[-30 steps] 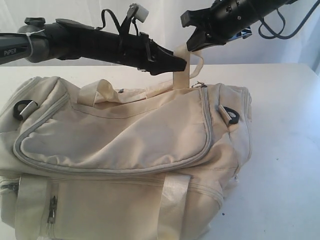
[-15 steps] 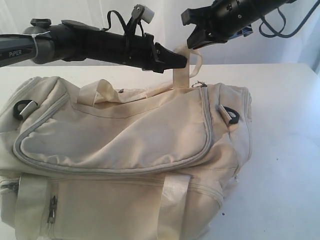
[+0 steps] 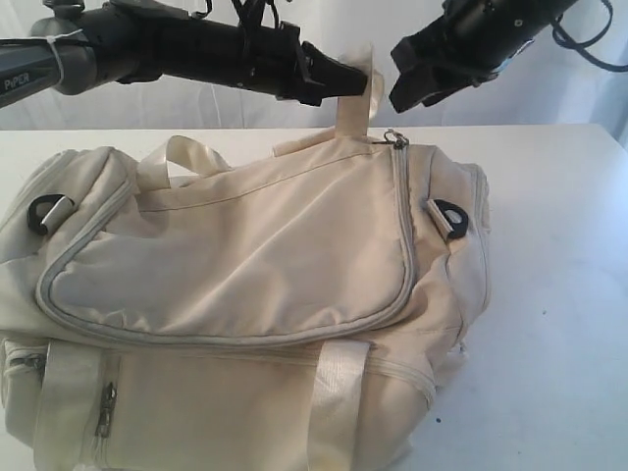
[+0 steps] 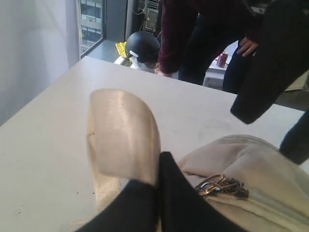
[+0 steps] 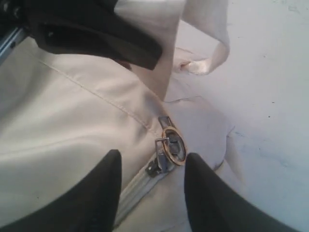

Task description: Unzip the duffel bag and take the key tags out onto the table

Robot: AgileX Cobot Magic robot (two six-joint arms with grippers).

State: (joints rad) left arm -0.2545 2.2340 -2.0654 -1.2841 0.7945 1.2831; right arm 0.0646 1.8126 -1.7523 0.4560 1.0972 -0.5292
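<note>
The duffel bag's [image 3: 245, 255] strap [image 3: 350, 113] — pinched in the left end effector [image 3: 363, 78].

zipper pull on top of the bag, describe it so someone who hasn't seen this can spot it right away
Find the big cream duffel bag on the white table and follow its grey flap zipper up to the top edge. The zipper pull sits there beside the raised strap. It carries a brass-coloured ring and sits high; the other pull hangs low on the front pocket.

front overview; wrist close-ups on zipper [image 5: 166, 150]
</note>
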